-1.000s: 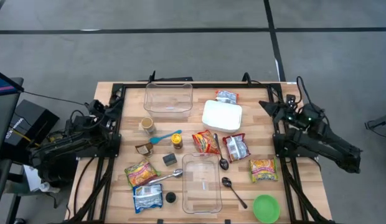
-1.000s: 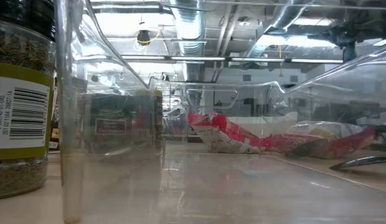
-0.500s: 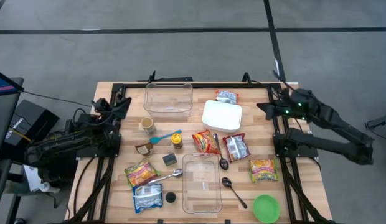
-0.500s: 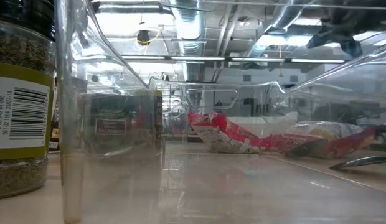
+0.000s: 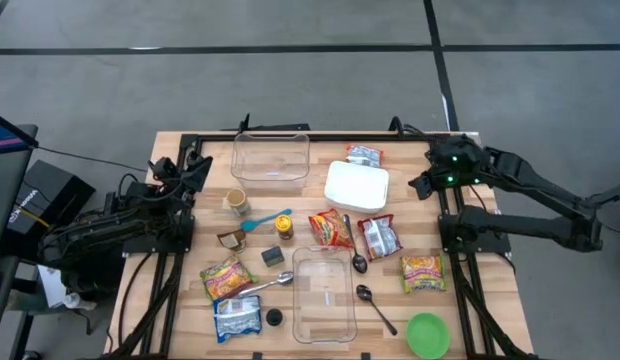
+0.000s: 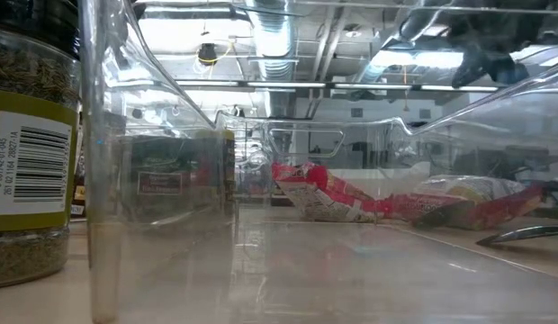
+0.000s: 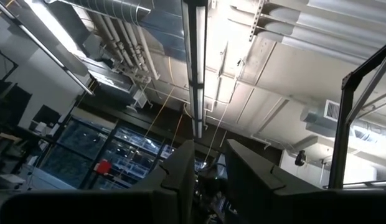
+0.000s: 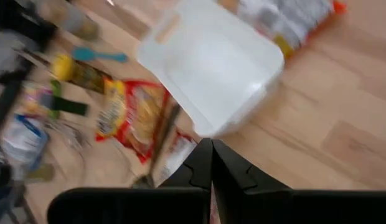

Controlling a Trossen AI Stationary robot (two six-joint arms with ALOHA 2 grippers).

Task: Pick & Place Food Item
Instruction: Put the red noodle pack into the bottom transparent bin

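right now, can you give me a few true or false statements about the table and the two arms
1. The right gripper is shut and holds nothing. True.
2. The white lid lies inside a clear box. False: it lies flat on the table, beside the clear box at the far edge.
3. The green bowl sits near the table's front right corner. True.
4. The left gripper hangs over the middle of the table. False: it sits back at the table's left edge.
5. The clear box at the front has a packet in it. False: it looks empty, and the packets lie around it on the table.
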